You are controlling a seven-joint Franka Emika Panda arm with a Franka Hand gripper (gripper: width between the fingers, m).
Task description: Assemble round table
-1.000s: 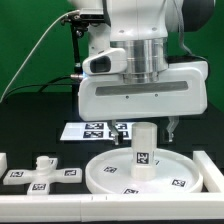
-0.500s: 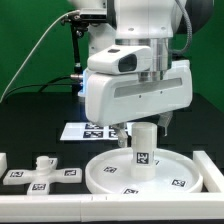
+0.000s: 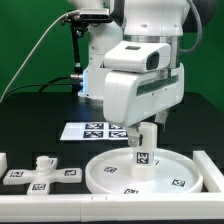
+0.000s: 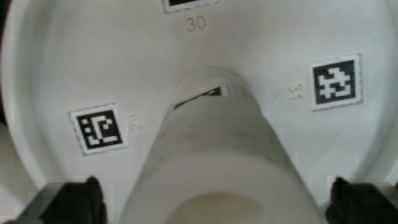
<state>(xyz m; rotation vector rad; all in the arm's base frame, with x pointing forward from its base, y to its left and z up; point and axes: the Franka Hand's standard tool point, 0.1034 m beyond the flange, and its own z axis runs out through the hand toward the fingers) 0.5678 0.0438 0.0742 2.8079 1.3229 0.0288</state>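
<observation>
While your arm [image 3: 140,85] hangs over the black table [image 3: 30,120], the gripper [image 3: 146,128] sits level with the top of the leg [image 3: 143,152]. You can see that leg standing upright on the disc [image 3: 105,172], near the disc's middle, with a tag [image 3: 142,157] on the side that faces the exterior camera. The disc lies flat with its rim up, and more tags show on its floor.

Look at the wrist view and you are looking straight down the leg [image 4: 214,150], its rounded top closest to the lens. The gripper [image 4: 217,200] straddles it. One dark finger shows on each side, and the fingers [image 4: 75,200] are spread. A strip of disc [image 4: 71,60] shows between each finger and the leg, so they pinch nothing. Two square tags lie on the disc floor on either side of the leg's base, one of them here [image 4: 102,128].

Off to the exterior view's left of the disc you have the foot [image 3: 40,172], lying flat on the table, apart from the disc, with tags on its arms. A white rail [image 3: 60,205] runs along the front edge, just in front of the foot and the disc. Behind the disc, the marker board [image 3: 92,130] lies flat, its right end hidden by the gripper body.
</observation>
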